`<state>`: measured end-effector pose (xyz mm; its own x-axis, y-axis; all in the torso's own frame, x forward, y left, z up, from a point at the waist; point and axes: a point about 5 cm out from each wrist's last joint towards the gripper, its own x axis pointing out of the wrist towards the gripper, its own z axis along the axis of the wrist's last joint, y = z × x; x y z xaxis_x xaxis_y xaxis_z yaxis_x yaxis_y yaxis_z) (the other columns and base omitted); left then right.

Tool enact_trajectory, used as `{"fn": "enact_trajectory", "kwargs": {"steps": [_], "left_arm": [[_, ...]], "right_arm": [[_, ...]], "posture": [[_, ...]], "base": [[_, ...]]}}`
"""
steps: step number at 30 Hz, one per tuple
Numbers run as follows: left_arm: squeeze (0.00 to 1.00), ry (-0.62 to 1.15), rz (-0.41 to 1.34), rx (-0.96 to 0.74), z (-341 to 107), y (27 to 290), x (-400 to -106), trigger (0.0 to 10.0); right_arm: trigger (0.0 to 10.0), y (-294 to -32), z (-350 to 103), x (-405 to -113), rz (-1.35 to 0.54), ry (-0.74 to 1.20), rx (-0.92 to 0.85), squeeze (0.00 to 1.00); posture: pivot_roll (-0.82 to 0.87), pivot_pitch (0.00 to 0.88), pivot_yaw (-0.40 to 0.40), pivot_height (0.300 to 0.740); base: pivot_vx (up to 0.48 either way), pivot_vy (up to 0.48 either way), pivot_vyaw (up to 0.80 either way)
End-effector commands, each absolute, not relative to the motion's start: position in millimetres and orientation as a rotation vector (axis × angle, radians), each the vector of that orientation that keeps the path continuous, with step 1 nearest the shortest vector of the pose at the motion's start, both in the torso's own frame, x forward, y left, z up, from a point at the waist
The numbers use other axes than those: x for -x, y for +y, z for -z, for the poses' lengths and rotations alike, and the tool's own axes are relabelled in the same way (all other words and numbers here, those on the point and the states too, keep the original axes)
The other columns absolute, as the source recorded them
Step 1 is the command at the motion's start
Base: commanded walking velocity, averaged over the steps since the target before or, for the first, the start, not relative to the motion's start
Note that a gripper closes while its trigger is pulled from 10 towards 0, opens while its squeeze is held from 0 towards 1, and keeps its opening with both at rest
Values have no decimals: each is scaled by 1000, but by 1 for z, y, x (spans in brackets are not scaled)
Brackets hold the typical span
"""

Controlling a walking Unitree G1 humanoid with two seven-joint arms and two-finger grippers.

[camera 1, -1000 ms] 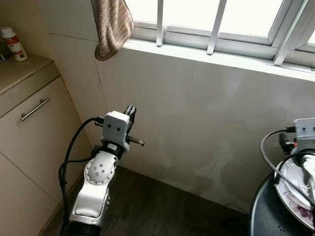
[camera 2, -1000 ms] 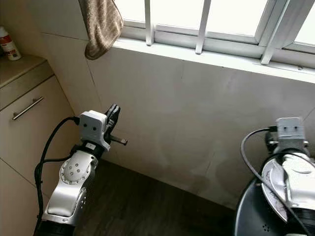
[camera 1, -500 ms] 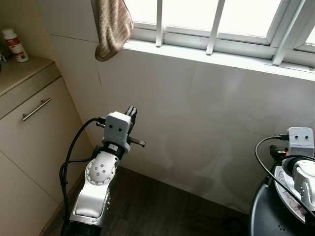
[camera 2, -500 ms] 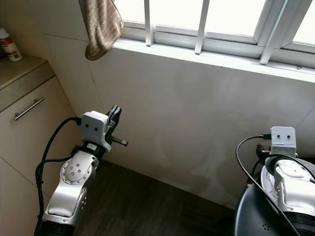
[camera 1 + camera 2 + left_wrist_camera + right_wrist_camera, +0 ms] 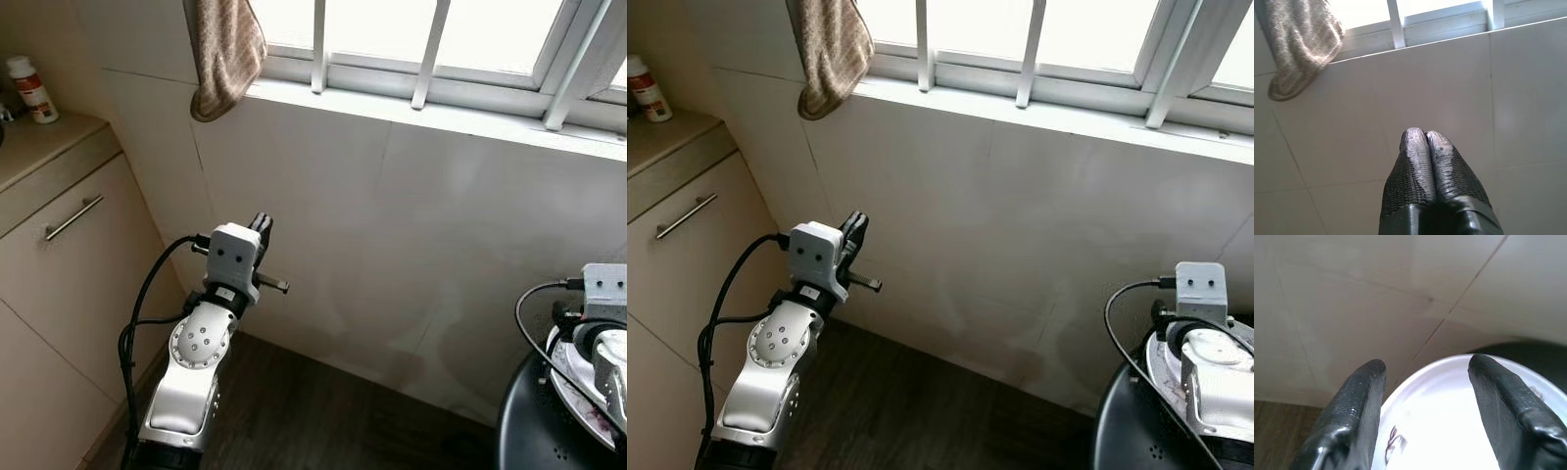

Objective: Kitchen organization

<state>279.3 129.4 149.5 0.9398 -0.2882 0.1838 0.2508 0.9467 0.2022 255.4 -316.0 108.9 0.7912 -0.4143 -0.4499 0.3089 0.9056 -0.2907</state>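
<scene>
Pale wall tiles (image 5: 411, 245) run below a barred window (image 5: 431, 39), with dark wood floor (image 5: 323, 411) at the foot of the wall. On my left stands a beige cabinet (image 5: 59, 264) with a metal handle (image 5: 72, 216), and its worktop (image 5: 34, 142) carries a small white bottle (image 5: 30, 89) with a red label near the corner. A brown towel (image 5: 225, 49) hangs from the window sill, above my left arm.

My left hand (image 5: 1425, 142) is raised in front of the wall, its two black fingers (image 5: 1413, 166) pressed tight together and holding nothing; it points up toward the tiles under the sill, well apart from the towel.

My right hand (image 5: 1422, 377) hangs low at my right side with its fingers (image 5: 1359, 396) spread apart, released, over a white plate (image 5: 1449, 426). The plate has a faint printed pattern near its edge and lies on a round black surface (image 5: 529, 421) close to the wall. The fingers stand on either side of the plate's far rim; I cannot tell whether they touch it.
</scene>
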Motion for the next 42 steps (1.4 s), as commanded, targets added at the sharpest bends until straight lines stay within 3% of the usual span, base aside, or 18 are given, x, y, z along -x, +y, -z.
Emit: {"fn": "enact_trajectory", "kwargs": {"steps": [1, 3, 4, 5, 6, 11, 12, 13, 14, 15, 16, 34, 35, 36, 42], "left_arm": [[0, -193, 293, -184, -146, 127, -279, 10000], [0, -193, 293, -184, -146, 127, -279, 10000], [0, -192, 293, -184, -146, 127, -279, 10000], [0, -192, 293, -184, -146, 127, -279, 10000], [0, -191, 293, -184, -146, 127, -280, 10000], [0, -189, 295, -183, -145, 126, -280, 10000], [0, -189, 295, -183, -145, 126, -280, 10000], [0, -188, 296, -183, -145, 126, -280, 10000], [0, -188, 296, -183, -145, 126, -280, 10000], [0, -188, 296, -183, -144, 126, -280, 10000], [0, -187, 296, -182, -144, 127, -279, 10000], [0, -182, 305, -186, -142, 125, -279, 10000], [0, -183, 304, -186, -142, 125, -280, 10000], [0, -183, 303, -186, -142, 125, -280, 10000], [0, -182, 298, -184, -143, 125, -280, 10000]], "right_arm": [[7333, -313, -109, -256, 387, 530, 213, 0], [7333, -313, -109, -256, 388, 531, 214, 0], [4196, -314, -107, -256, 391, 533, 216, 0], [2667, -315, -107, -256, 394, 533, 217, 0], [0, -316, -107, -255, 397, 531, 217, 0], [0, -319, -108, -254, 420, 528, 253, 0], [4980, -321, -108, -254, 439, 534, 273, 0], [4980, -321, -108, -254, 445, 536, 280, 0], [7725, -321, -108, -254, 448, 538, 284, 0], [7725, -321, -108, -254, 450, 538, 286, 0], [10000, -321, -107, -254, 454, 540, 288, 0], [10000, -309, -96, -253, 448, 560, 177, 0], [1647, -309, -97, -253, 450, 552, 174, 0], [157, -309, -98, -253, 453, 548, 177, 0], [0, -312, -112, -255, 490, 460, 308, 0]], "posture": [[94, 0, -50, 740], [94, 0, -50, 740], [95, 0, -49, 740], [95, 0, -49, 740], [95, 0, -49, 740], [95, 0, -50, 740], [96, 0, -50, 740], [96, 0, -50, 740], [97, 0, -50, 740], [97, 0, -50, 740], [96, 0, -49, 740], [93, 0, -47, 740], [96, 0, -49, 740], [96, 0, -49, 740], [95, 0, -51, 740]], "base": [[0, 0, 0], [0, 0, 0], [0, 0, 0], [0, 0, 0], [0, 0, 0], [0, 0, 0], [0, 0, 0], [0, 0, 0], [0, 0, 0], [0, 0, 0], [0, 0, 0], [0, 0, 0], [0, 0, 0], [0, 0, 0], [0, 0, 0]]}}
